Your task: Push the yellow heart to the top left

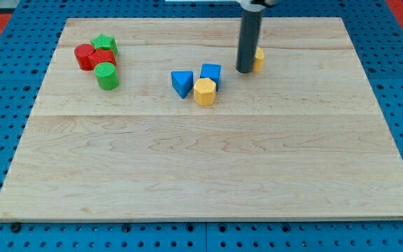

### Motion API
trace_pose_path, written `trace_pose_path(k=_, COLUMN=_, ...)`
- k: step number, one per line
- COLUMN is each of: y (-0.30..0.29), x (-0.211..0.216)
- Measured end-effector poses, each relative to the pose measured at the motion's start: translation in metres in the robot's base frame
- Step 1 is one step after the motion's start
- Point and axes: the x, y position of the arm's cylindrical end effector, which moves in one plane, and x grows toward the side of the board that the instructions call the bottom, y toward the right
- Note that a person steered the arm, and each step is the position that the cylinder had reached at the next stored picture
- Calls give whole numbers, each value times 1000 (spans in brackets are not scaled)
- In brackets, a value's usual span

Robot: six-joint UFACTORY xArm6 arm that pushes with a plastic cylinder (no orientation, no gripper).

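Note:
A yellow block [258,59], probably the yellow heart, lies near the view's top, right of centre, mostly hidden behind my rod. My tip [245,71] rests on the board touching the block's left side. A yellow hexagon block [204,92] sits lower left of the tip, next to a blue cube [211,72] and a blue triangle block [182,83].
At the view's top left a cluster holds a green star [105,45], two red blocks [85,57] [103,58] and a green cylinder [107,75]. The wooden board [208,168] sits on a blue pegboard; its edges are all in view.

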Motion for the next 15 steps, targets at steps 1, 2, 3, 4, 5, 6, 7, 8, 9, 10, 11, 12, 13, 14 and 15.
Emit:
trace_pose_path(k=1, y=-3, x=-5)
trace_pose_path(k=2, y=12, x=13)
trace_pose_path(k=3, y=54, x=13)
trace_pose_path(k=4, y=56, x=-15)
trace_pose_path(k=5, y=-5, x=-67)
trace_pose_path(k=6, y=-39, x=-103)
trace_pose_path(k=7, y=-66, x=-107)
trace_pose_path(k=8, y=-59, x=-103)
trace_pose_path(k=9, y=-82, x=-93)
trace_pose_path(k=10, y=-91, x=-77)
trace_pose_path(k=11, y=-108, x=-77)
trace_pose_path(k=12, y=-171, x=-85)
trace_pose_path(k=13, y=-231, x=-85)
trace_pose_path(k=14, y=-246, x=-97)
trace_pose_path(k=15, y=-245, x=-98)
